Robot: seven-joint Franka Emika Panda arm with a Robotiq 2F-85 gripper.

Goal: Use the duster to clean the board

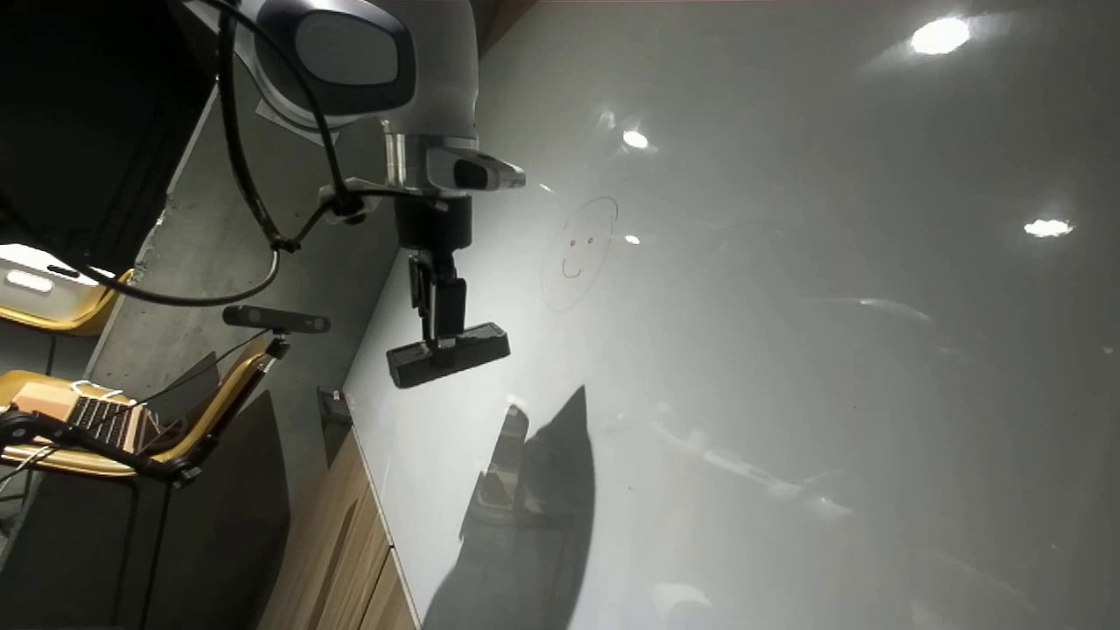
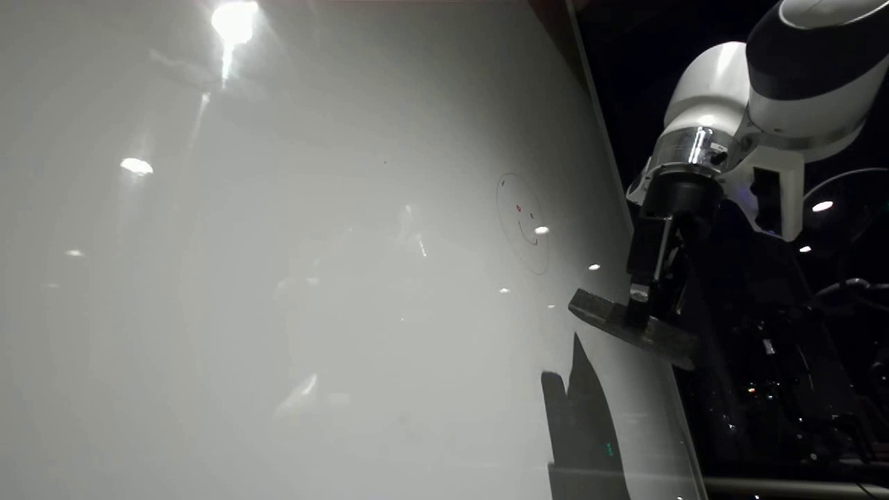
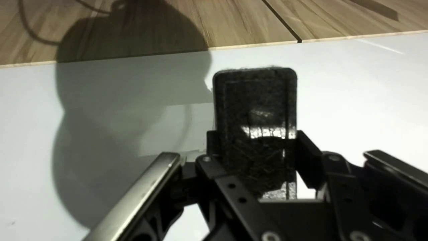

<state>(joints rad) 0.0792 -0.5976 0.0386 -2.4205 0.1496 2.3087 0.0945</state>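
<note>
Black duster [image 3: 256, 124] is clamped in the gripper [image 3: 256, 149]; wiping is seemingly being prepared, contact with the board [image 1: 787, 376] at its smiley [image 1: 579, 254] required next.

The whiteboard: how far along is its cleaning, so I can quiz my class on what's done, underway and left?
Done: the duster is grasped, clamped in the gripper.
In hand: positioning, apparently; in both exterior views the duster seems held clear of the board.
Left: wiping off the smiley face, plainly visible there.
</note>
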